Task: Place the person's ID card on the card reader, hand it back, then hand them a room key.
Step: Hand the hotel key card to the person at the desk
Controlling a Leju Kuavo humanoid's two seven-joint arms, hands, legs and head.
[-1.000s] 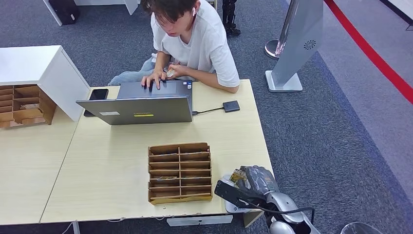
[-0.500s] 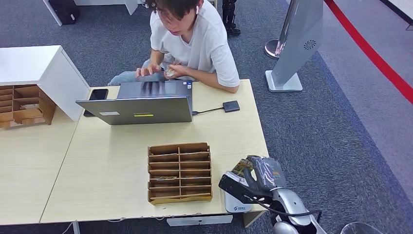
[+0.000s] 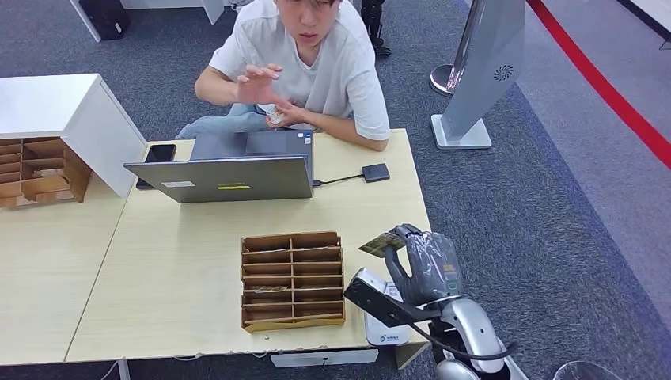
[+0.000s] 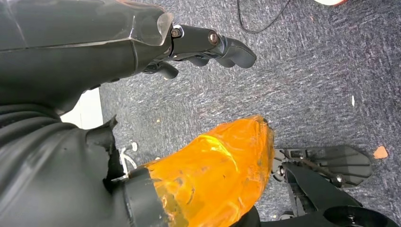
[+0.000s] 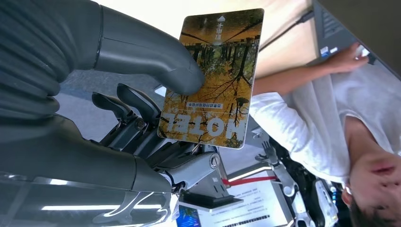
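Note:
My right hand [image 3: 423,265] hovers over the table's front right corner and pinches a hotel key card [image 3: 381,242] with an autumn forest print. In the right wrist view the thumb [image 5: 146,52] presses on the card [image 5: 213,78], which reads "HOTEL". Below the hand, a white card reader [image 3: 385,326] lies at the table's front edge. The person [image 3: 316,63] sits behind the laptop with one hand [image 3: 257,83] raised and a small object in the other [image 3: 277,117]. My left hand [image 4: 142,52] hangs over the carpet, holding nothing, fingers apart from the thumb.
A wooden slotted organizer [image 3: 292,279] with cards in several slots stands left of my right hand. An open laptop [image 3: 225,176], a phone [image 3: 157,156] and a small dark box on a cable [image 3: 376,172] lie farther back. A second organizer [image 3: 39,170] sits at far left.
My right hand has risen from the white reader with the card, which now tilts toward the person. The person has lifted a hand off the laptop keyboard and raised their head.

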